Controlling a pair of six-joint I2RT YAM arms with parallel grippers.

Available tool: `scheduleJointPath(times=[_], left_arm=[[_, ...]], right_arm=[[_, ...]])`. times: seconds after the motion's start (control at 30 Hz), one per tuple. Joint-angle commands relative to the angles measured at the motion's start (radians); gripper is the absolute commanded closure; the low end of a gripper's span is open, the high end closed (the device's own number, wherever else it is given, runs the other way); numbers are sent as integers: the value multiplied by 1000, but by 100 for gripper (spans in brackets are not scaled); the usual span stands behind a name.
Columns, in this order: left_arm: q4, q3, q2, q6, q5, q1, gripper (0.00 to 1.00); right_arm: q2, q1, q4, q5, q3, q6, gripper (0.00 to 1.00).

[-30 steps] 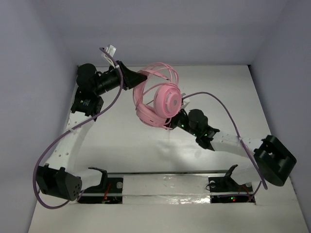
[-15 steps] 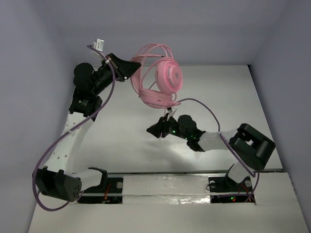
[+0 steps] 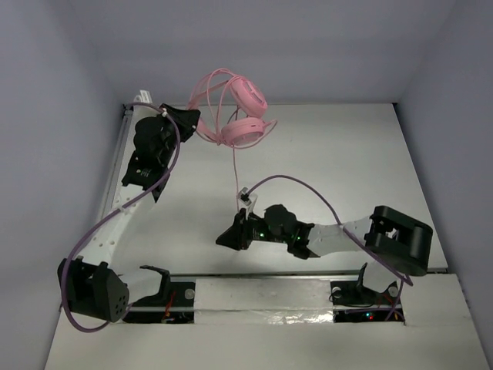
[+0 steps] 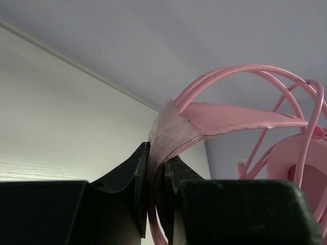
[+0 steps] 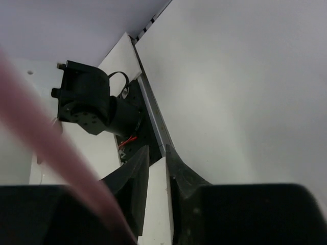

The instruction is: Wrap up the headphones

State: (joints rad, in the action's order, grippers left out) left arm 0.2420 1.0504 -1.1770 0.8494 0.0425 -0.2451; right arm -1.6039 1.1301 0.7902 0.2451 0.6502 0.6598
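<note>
**Headphones up at the top of the view, cable running down to the right claw**

The left claw (image 3: 192,122) is closed on the thin headband (image 4: 225,120) of the headphones (image 3: 245,116) and holds them at the upper middle of the top view, near the far edge of the table (image 3: 347,154). From the cups the pink cable (image 3: 235,166) runs almost straight down the picture toward the right claw (image 3: 223,237) in the lower middle, so its long axis lies between the two claws. The right claw is the nearer one to the loose cable. Its fingers stand almost together. In its wrist view the cable is only a pink blur beside them, so I cannot tell whether they pinch it. The end of the cable is hidden.
</note>
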Motion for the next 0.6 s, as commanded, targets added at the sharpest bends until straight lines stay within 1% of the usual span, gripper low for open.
scheduleJointPath(times=[0.0, 0.03, 0.07, 0.1, 0.13, 0.17, 0.2, 0.23, 0.27, 0.33, 0.37, 0.4, 0.43, 0.47, 0.53, 0.57], left_arm=[[132, 7, 33, 10, -136, 4, 100], [119, 5, 34, -10, -179, -8, 100], [106, 10, 34, -32, -202, -8, 100], [94, 13, 37, -86, -223, -22, 100], [67, 17, 40, -117, -286, -31, 100], [54, 23, 42, -154, -323, -58, 100], [37, 28, 45, -229, -364, -74, 100], [13, 31, 45, -258, -453, -89, 100], [8, 25, 46, -272, -478, -89, 100], [-13, 23, 37, -274, -486, -108, 100], [-47, 64, 22, -280, -510, -121, 100], [-75, 85, -11, -295, -542, -167, 100], [-78, 92, -22, -349, -609, -195, 100], [-73, 103, -30, -380, -647, -222, 100], [-78, 109, -56, -459, -725, -276, 100], [-79, 105, -56, -482, -731, -276, 100]], right_arm=[[56, 28, -14, 28, 19, 18, 75], [65, 28, -35, 36, 22, 12, 79], [81, 40, -111, 37, 41, 5, 86], [119, 55, -155, 33, 54, -6, 88], [140, 56, -204, 8, 65, -28, 90], [163, 65, -301, 2, 92, -34, 94], [205, 65, -348, 2, 107, -40, 95], [220, 65, -394, 8, 123, -45, 95], [231, 65, -428, 23, 138, -46, 95], [216, 65, -538, 68, 210, -64, 96], [205, 77, -624, 77, 239, -75, 97], [194, 77, -663, 83, 303, -84, 97], [181, 89, -701, 114, 333, -101, 98], [179, 100, -739, 120, 363, -112, 99], [215, 100, -915, 71, 435, -138, 100], [240, 100, -948, 54, 446, -146, 100]])
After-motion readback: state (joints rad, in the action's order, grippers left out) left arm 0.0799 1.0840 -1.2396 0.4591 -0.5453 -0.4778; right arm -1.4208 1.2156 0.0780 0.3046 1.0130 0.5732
